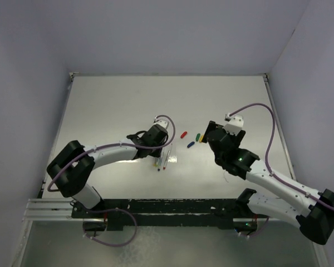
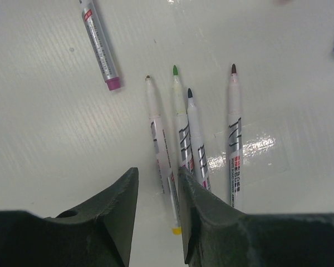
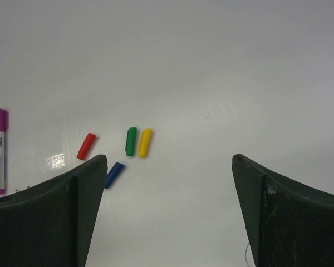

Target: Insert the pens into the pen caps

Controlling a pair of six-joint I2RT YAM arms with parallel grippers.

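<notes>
Four uncapped pens lie side by side at the centre of the left wrist view, with their tips toward the top of the frame. The left gripper is low over them with its fingers partly spread. The yellow-ended pen runs down the gap, close to the right-hand finger. It is not clenched, as the other finger stands clear of it. A purple-capped pen lies apart at upper left.

In the right wrist view the right gripper is released, with its fingers wide apart and nothing between them, over the white table. The loose caps lie left of centre. The red cap is furthest left, and the green cap and yellow cap are just beside each other. The blue cap is lower, by the left finger's tip.
</notes>
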